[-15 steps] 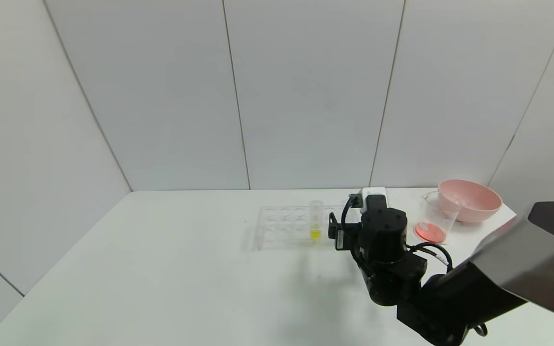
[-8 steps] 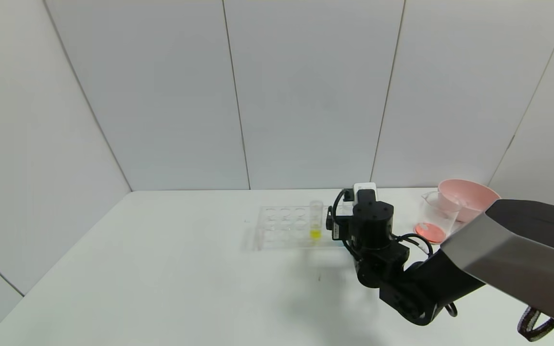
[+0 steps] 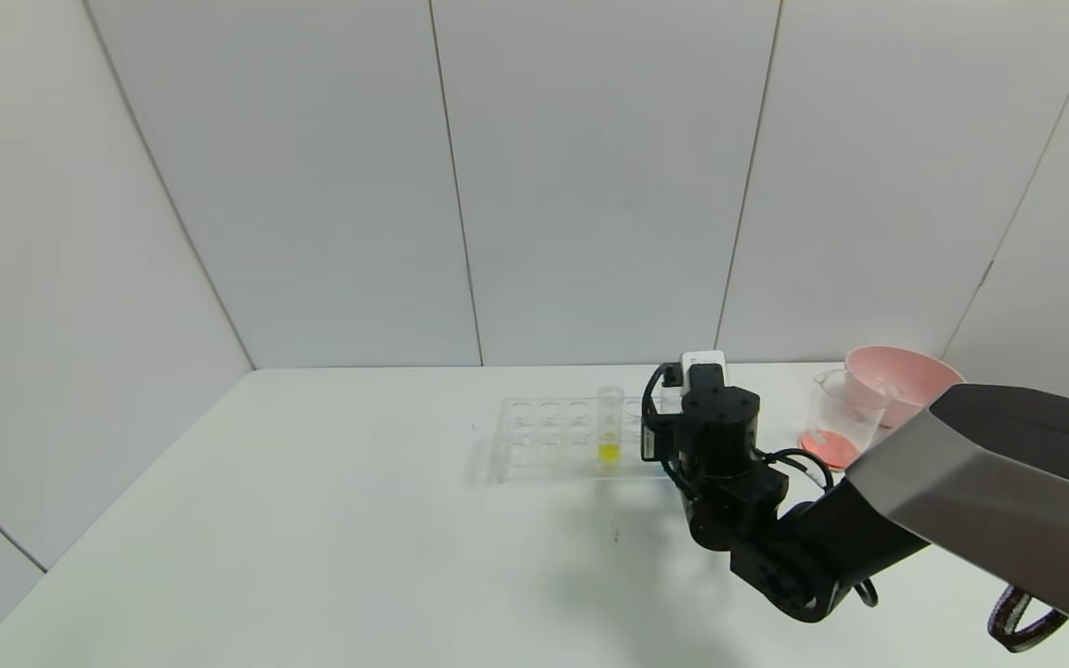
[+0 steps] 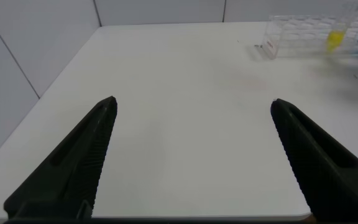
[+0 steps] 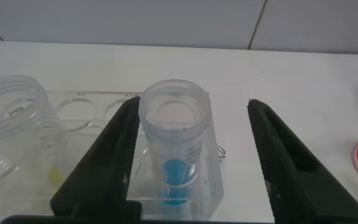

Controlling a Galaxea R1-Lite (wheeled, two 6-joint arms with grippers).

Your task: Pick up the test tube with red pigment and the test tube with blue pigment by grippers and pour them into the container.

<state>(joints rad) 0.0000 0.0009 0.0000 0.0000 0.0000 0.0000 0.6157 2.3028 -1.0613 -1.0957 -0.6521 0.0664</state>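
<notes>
A: What sits nearest the tube rack [image 3: 560, 436]?

B: The right claw [image 5: 191, 155], spread wide around the test tube with blue pigment [image 5: 174, 155], which stands in the rack's end hole; the head view hides that tube behind the arm.

A: And beyond?

B: A yellow-liquid tube [image 3: 609, 425] stands in the rack. The container [image 3: 839, 419], red at its bottom, is past the rack's right end, a pink bowl [image 3: 906, 376] touching behind it.

A: The left claw [image 4: 191, 155]?

B: Wide apart over bare counter [image 4: 185, 112], well short of the rack. No red tube is in view.

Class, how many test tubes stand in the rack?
2: the yellow tube near the rack's middle, and the blue tube at its end between the open right gripper. None hidden.
</notes>
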